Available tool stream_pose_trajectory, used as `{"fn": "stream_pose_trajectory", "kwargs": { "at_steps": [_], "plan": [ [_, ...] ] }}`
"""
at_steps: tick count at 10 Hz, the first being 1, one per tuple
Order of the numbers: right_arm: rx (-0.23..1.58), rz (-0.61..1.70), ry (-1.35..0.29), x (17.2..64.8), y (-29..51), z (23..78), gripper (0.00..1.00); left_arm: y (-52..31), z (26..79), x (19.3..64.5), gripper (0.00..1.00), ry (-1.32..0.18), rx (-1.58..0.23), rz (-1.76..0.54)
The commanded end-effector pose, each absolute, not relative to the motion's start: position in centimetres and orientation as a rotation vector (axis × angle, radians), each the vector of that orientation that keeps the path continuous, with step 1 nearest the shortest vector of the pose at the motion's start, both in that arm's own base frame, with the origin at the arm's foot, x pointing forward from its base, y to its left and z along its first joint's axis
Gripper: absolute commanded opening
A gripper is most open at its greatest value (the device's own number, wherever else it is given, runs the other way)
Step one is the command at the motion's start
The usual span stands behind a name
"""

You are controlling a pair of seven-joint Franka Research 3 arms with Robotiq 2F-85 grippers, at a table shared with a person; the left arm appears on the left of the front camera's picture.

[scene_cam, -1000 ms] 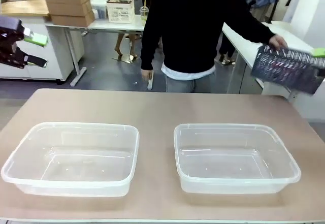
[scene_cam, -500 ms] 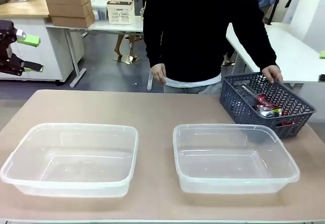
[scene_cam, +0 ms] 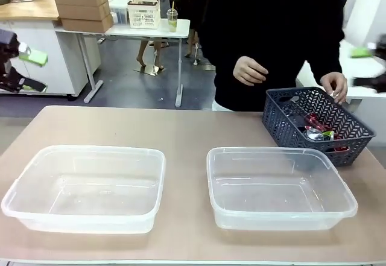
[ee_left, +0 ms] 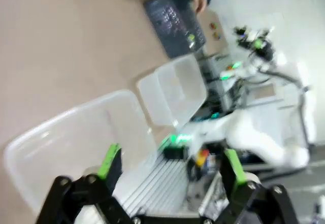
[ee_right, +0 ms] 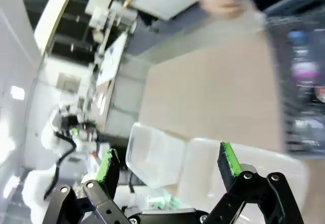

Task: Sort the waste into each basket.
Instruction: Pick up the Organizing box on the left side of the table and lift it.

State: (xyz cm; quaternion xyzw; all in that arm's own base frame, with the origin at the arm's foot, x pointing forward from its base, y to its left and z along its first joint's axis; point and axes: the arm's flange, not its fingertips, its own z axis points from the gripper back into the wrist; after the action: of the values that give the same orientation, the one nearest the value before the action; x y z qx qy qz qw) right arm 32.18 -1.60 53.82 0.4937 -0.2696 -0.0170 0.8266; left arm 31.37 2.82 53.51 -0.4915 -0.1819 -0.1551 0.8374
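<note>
Front view: two clear tubs, the left tub [scene_cam: 84, 187] and right tub [scene_cam: 278, 186], sit empty side by side low in the frame with long axes across it, presumably one per waste type; the waste is still in the dark lattice basket [scene_cam: 316, 124] at right-centre by the person's hand [scene_cam: 335, 87], cans [scene_cam: 318, 128] jumbled, axis unreadable. Left wrist view: left gripper [ee_left: 171, 165] spread wide, nothing between the pads, on the move well above table height. Right wrist view: right gripper [ee_right: 168, 165] likewise released and empty, basket blurred at right edge.
</note>
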Motion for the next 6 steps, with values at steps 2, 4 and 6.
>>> {"fn": "stream_pose_trajectory", "kwargs": {
  "at_steps": [2, 4, 6],
  "plan": [
    [0.871, 0.300, -0.259, 32.7, 23.4, 54.8, 1.00, 7.2, 54.0, 25.5, 1.00, -0.228, -0.560, -0.557],
    [0.763, 0.447, -0.154, 30.0, 30.8, 51.4, 1.00, 7.1, 51.8, 22.7, 1.00, -0.172, -0.550, -0.643],
    [0.839, 0.407, -0.142, 26.6, 28.9, 51.3, 1.00, 6.9, 53.7, 25.8, 1.00, -0.163, -0.617, -0.490]
  ]
}}
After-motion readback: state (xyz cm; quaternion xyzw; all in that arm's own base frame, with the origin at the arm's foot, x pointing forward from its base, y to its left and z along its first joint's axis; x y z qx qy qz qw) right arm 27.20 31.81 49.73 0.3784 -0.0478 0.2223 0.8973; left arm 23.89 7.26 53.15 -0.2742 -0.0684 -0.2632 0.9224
